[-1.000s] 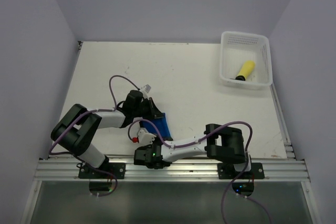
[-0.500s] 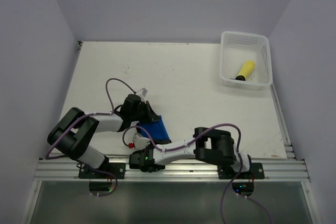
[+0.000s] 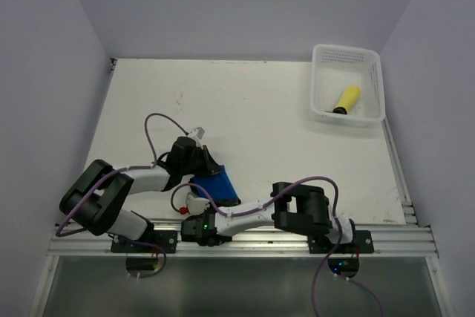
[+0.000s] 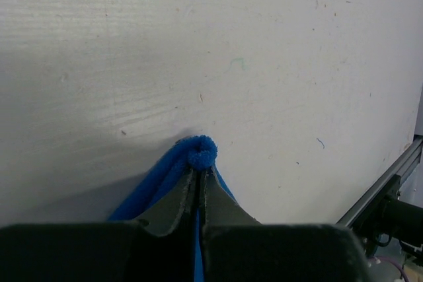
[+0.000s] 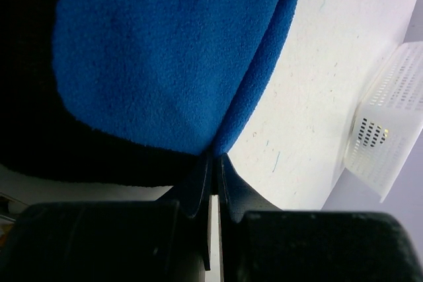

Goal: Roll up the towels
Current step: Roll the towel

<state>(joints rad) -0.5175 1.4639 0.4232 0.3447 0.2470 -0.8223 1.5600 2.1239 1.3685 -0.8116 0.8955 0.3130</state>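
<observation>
The left tool [image 4: 198, 172] and right tool [image 5: 213, 162] each clamp the blue towel [image 4: 198, 150]; thin pinches may slip, letting the roll unwind.

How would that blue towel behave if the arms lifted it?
Probably floppy: the blue towel bunches into a soft nub where the left gripper pinches it. Likely grippy rather than slippery, since its surface looks fuzzy.
</observation>
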